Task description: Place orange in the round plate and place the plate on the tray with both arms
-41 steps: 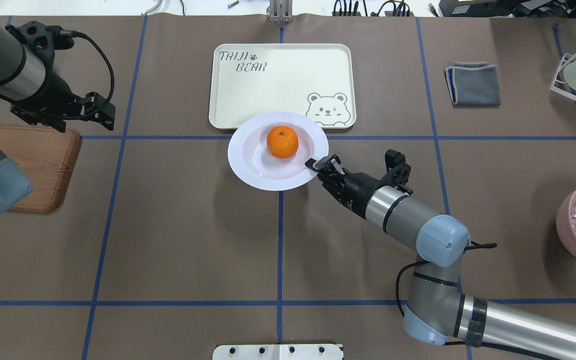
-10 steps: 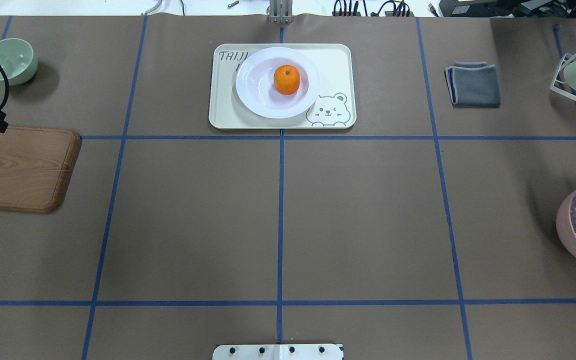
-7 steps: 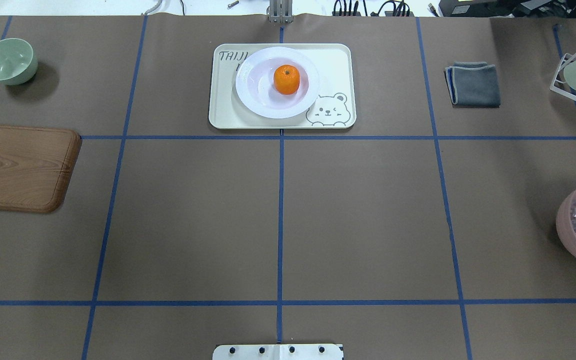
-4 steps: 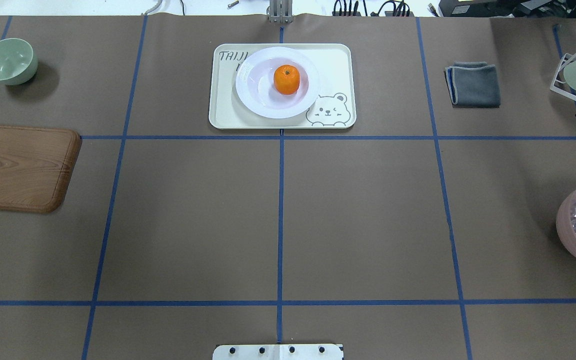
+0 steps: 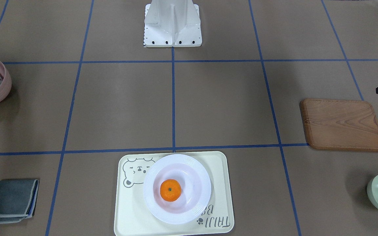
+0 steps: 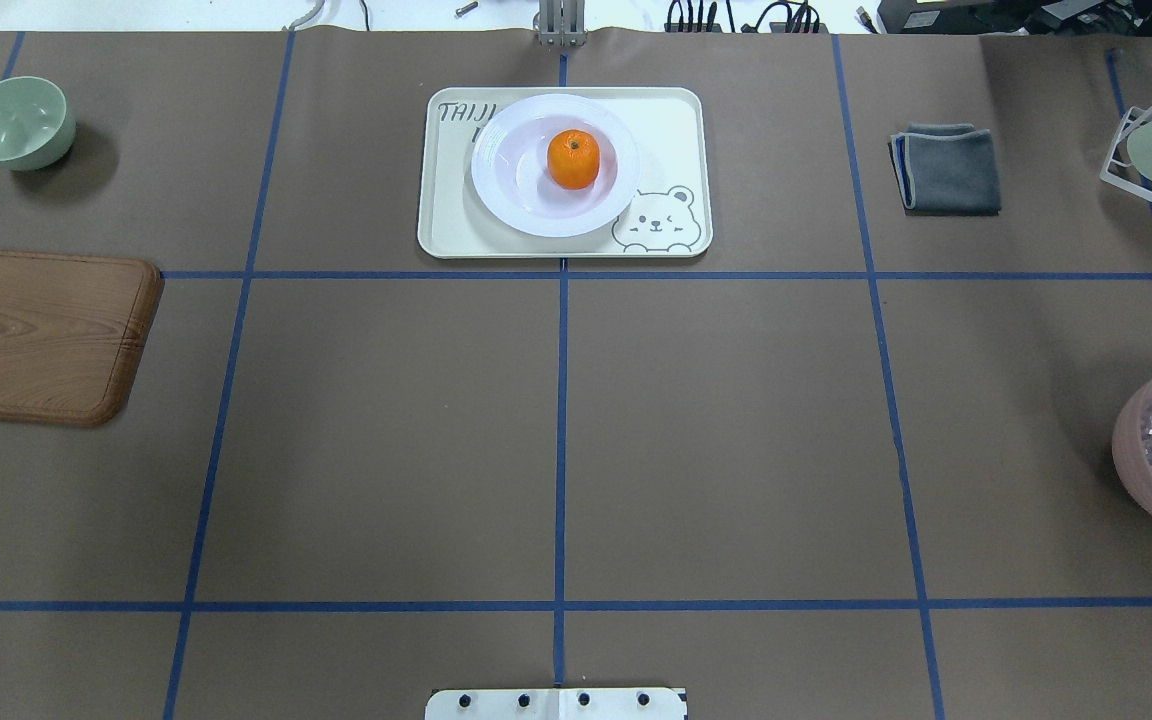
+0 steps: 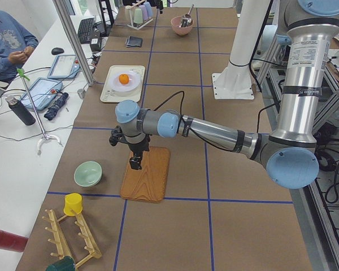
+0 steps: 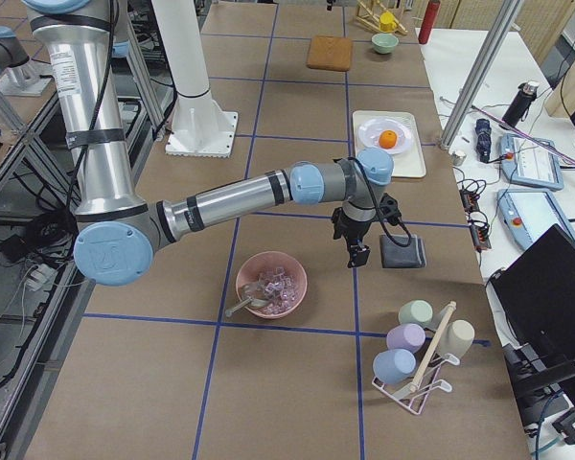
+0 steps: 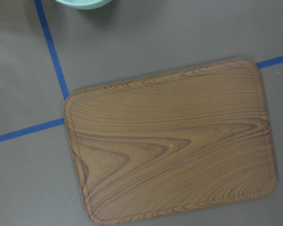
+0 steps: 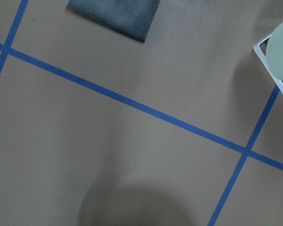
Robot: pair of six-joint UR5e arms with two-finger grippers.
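Orange mandarin (image 6: 573, 160) centred in ridged plate (image 6: 492, 172); plate on bear tray (image 6: 671, 130), 10 o'clock side; task seemingly done; left gripper (image 7: 135, 163) over wooden board (image 7: 151, 182), right gripper (image 8: 356, 256) by grey cloth (image 8: 403, 254), parked clear; finger spread untellable.

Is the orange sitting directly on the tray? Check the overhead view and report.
No: the orange sits in the round plate, and that plate rests on the tray.

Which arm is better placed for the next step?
Neither: the white round plate with small orange mandarin sits on cream rectangular tray. Left gripper over brown wooden board, right gripper near grey cloth.
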